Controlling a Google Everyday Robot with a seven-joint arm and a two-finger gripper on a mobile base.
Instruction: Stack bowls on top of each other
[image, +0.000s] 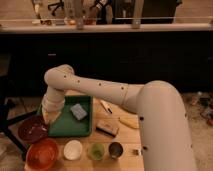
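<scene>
The small dark maroon bowl (33, 129) hangs at the left, just past the green tray's left edge and a little behind and above the wide orange-red bowl (42, 153), which rests at the table's front left corner. My gripper (48, 120) sits at the end of the cream forearm, which reaches down from the bend. It is shut on the maroon bowl's right rim. Its fingers show below the wrist.
A green tray (64, 131) holds a blue-grey sponge (78, 111). Along the front edge stand a small white bowl (73, 149), a pale green cup (96, 150) and a dark cup (116, 149). A dark block (107, 128), a banana (129, 121) and a white utensil (106, 106) lie to the right.
</scene>
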